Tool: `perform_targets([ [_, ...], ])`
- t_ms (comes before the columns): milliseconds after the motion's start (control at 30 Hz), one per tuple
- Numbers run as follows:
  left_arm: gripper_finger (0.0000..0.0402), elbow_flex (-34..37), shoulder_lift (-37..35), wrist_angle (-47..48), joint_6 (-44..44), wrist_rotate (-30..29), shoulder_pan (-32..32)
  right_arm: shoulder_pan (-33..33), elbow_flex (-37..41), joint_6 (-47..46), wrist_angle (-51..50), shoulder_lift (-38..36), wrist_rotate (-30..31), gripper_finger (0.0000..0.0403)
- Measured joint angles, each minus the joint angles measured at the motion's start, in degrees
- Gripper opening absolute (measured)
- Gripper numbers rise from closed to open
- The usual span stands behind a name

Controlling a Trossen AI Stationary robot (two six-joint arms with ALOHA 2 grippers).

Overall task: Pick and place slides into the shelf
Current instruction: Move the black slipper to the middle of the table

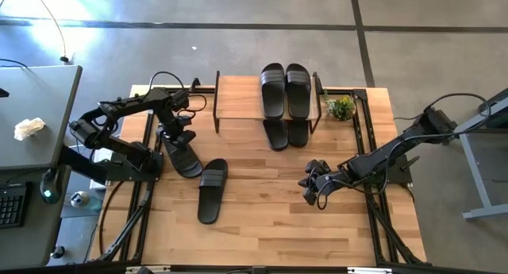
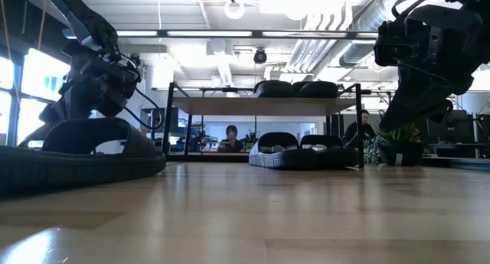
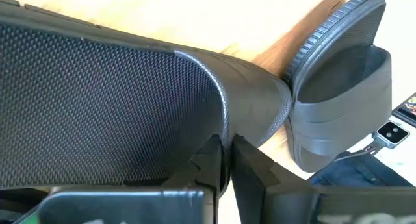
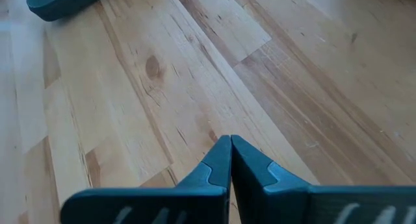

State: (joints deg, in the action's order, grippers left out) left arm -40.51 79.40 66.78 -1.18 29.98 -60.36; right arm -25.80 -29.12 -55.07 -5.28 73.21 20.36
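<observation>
The left gripper (image 3: 224, 160) pinches the edge of a slide (image 1: 181, 156) on the surface (image 1: 262, 218). The right gripper (image 4: 230, 156) hovers, jaws pressed together.

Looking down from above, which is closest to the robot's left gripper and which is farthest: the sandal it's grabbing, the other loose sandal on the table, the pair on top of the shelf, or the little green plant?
From the left gripper:
1. Black slip-on sandal it is pinching, at the table's left.
2. Second loose black sandal, just right of the first, nearer the front.
3. Pair of black sandals on the wooden shelf top, at the back middle.
4. Small green plant, right of the shelf.
</observation>
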Motion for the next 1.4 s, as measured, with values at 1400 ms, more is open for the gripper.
perform_targets([
  [1400, 0.0001, -24.06, -24.72, -5.74, -15.81, 11.75, 0.0, 4.42, 0.0, 16.34, 28.88, 0.0, 8.25, 0.0],
])
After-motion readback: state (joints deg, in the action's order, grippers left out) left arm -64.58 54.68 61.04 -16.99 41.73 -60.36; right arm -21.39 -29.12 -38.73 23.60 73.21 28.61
